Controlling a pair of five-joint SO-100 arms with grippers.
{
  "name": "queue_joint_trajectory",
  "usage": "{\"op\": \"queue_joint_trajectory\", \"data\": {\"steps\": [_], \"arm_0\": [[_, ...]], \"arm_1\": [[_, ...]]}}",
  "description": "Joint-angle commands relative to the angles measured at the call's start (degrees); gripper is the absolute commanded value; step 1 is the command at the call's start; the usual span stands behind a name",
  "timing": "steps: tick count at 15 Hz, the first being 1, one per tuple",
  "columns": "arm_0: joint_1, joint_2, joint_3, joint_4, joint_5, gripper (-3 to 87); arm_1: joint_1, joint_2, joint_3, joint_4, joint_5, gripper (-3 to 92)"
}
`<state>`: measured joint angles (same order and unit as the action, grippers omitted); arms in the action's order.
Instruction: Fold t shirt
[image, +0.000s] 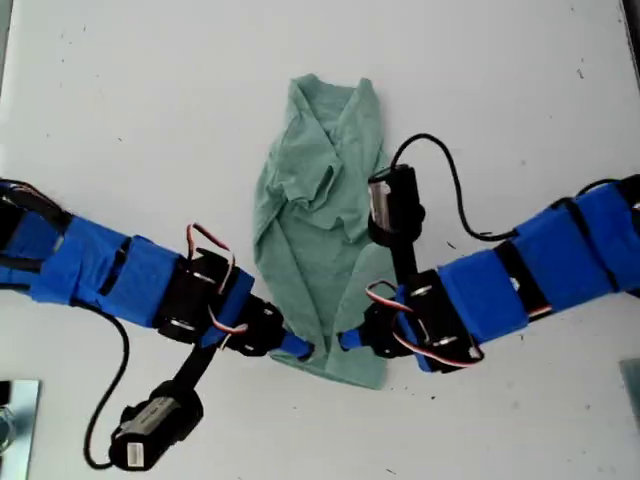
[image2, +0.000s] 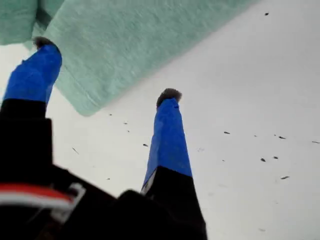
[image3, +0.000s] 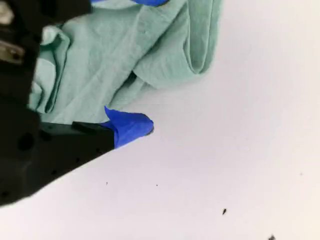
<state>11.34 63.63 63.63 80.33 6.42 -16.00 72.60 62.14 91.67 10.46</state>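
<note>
Across the middle of the white table (image: 120, 90) lies one t shirt (image: 320, 220), pale green, bunched into a long wrinkled strip that runs from far to near. Two blue-taped arms reach it in the exterior view, one arm (image: 110, 270) from the exterior view's left and one arm (image: 530, 265) from the exterior view's right. Their tips come close together at the near hem. I cannot match either arm to a wrist view.

My first gripper (image2: 107, 70) is spread wide. One of its fingertips (image2: 45, 47) hovers above the shirt's edge, and the other sits apart from the cloth over bare table. That view shows a hemmed corner of the shirt and dark specks on the table, which the exterior view shows far less clearly.

My second gripper (image2: 0, 0) — no: my second gripper (image3: 147, 65) also stands apart, with cloth lying between its two blue tips. One tip hovers just beside the fabric, and the other shows only at the picture's edge. Here a rounded fold of the shirt is seen close up.

Only the exterior view shows the whole garment, both arms together and their two black camera housings with cables.
</note>
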Motion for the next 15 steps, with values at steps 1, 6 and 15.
{"op": "queue_joint_trajectory", "data": {"steps": [1, 6, 15], "arm_0": [[1.2, -2.5, -3.3, -2.1, -1.7, 35.8], [-1.3, -8.0, -4.7, -4.3, -3.9, 25.8], [7.8, 0.4, -9.9, -12.7, 0.1, -0.1]], "arm_1": [[-1.2, -3.5, -3.0, -3.3, 1.1, 35.3], [-2.6, -10.8, -2.5, -13.2, 0.7, 3.9], [-3.8, -0.3, -6.4, -15.6, -13.6, -0.8]]}}
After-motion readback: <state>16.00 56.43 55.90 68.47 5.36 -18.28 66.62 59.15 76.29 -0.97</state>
